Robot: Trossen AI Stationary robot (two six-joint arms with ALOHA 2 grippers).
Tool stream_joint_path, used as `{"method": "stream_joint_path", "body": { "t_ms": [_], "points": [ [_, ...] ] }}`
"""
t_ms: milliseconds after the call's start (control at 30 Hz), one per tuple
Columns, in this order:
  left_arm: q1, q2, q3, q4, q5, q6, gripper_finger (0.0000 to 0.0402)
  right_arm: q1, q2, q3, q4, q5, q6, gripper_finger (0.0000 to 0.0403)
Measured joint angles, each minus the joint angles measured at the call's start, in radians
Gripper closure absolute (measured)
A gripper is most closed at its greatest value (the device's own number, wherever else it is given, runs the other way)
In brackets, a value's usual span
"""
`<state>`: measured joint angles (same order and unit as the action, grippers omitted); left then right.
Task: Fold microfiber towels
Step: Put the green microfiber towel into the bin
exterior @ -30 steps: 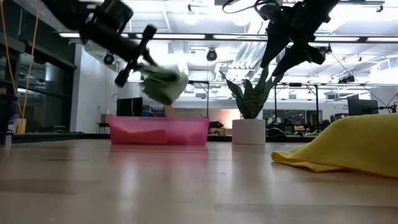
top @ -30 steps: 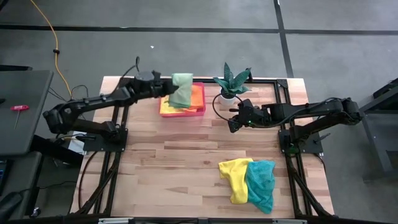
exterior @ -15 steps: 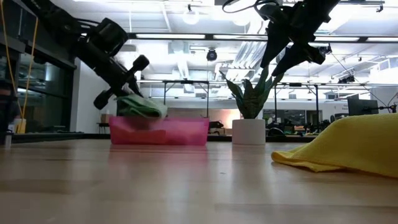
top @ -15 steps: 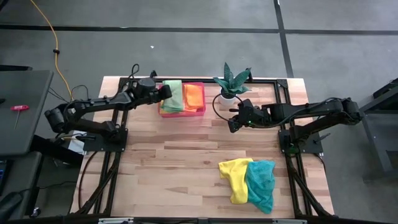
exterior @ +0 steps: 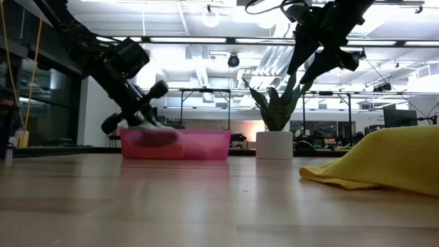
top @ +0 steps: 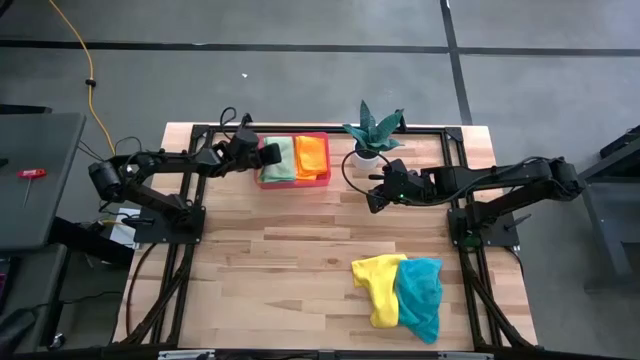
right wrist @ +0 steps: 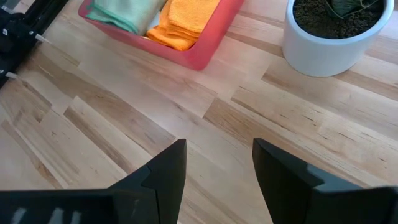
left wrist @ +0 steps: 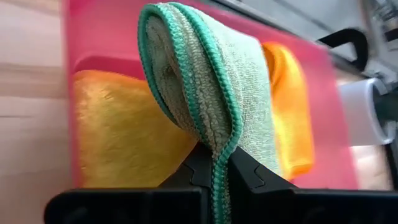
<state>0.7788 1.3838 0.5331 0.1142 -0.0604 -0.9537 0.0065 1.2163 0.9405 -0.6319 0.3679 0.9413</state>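
The big wood table [top: 300, 260] holds a pink tray [top: 292, 182]. Beside the tray stands a potted plant [top: 371, 135]. My left gripper [top: 262, 154] sits at the tray's edge, pinching the folded light green towel [left wrist: 205, 93] lying inside. My right gripper [top: 374, 197] hangs past the plant, fingers spread, holding nothing.

A grey floor [top: 300, 90] crossed by dark lines surrounds the wooden bench [top: 300, 260]. Behind it, an open hall has ceiling lights [exterior: 210, 19], pipes and glass partitions [exterior: 20, 103].
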Motion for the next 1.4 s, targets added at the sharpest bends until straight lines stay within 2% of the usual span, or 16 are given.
{"method": "stream_joint_path", "body": {
  "t_ms": [133,333,733,1067,1400],
  "points": [
    [0.000,-0.007,0.000,-0.074,-0.039,0.019,0.0399,0.000,0.000,0.000,0.000,0.008,0.003,0.0226],
    [-0.001,-0.015,0.000,-0.084,-0.088,0.016,0.0393,0.000,0.000,0.000,0.000,0.013,0.004,0.0226],
    [0.000,-0.015,0.000,-0.062,-0.111,0.104,0.0279,0.000,0.000,0.000,0.000,0.014,0.028,0.0226],
    [0.062,-0.059,0.001,-0.069,-0.035,0.154,0.0197,0.000,0.000,0.000,0.000,0.013,0.029,0.0226],
    [0.123,-0.167,0.001,-0.103,0.005,0.184,0.0191,0.000,0.000,0.000,0.001,0.017,0.030,0.0226]
  ]
}}
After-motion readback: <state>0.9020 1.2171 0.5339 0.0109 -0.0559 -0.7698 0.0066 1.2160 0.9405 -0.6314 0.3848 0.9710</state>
